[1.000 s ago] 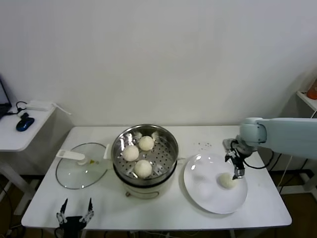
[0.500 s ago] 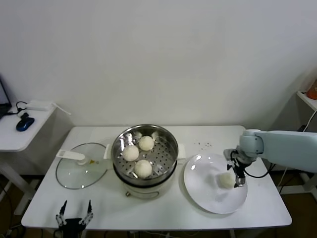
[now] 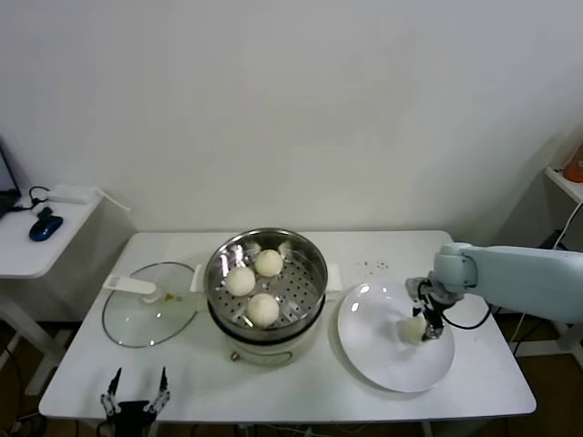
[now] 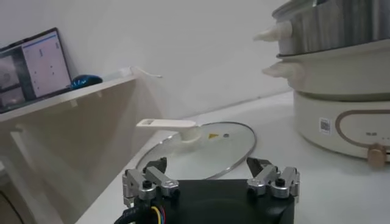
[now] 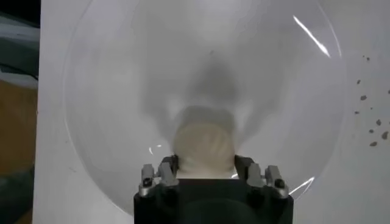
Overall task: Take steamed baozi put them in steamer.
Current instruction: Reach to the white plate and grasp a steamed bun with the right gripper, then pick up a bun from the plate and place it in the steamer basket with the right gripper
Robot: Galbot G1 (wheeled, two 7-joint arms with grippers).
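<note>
Three steamed baozi (image 3: 263, 309) lie on the perforated tray inside the shiny steamer (image 3: 319, 266), which shows from the side in the left wrist view (image 4: 341, 122). A fourth baozi (image 3: 412, 331) (image 5: 204, 143) rests on the white plate (image 3: 383, 355) (image 5: 122, 91) to the steamer's right. My right gripper (image 3: 421, 326) (image 5: 205, 165) is down on the plate, its fingers pressed against both sides of that bun. My left gripper (image 3: 137, 396) (image 4: 210, 173) waits at the table's front left edge, open, with nothing between its fingers.
The glass lid (image 3: 146, 314) (image 4: 201, 143) lies flat to the left of the steamer. A side table with a blue mouse (image 3: 44, 226) stands at the far left. A shelf with an orange object (image 3: 574, 168) is at the far right.
My right gripper has come down around the baozi on the plate and its fingers have closed in on it. The left arm has not moved.
</note>
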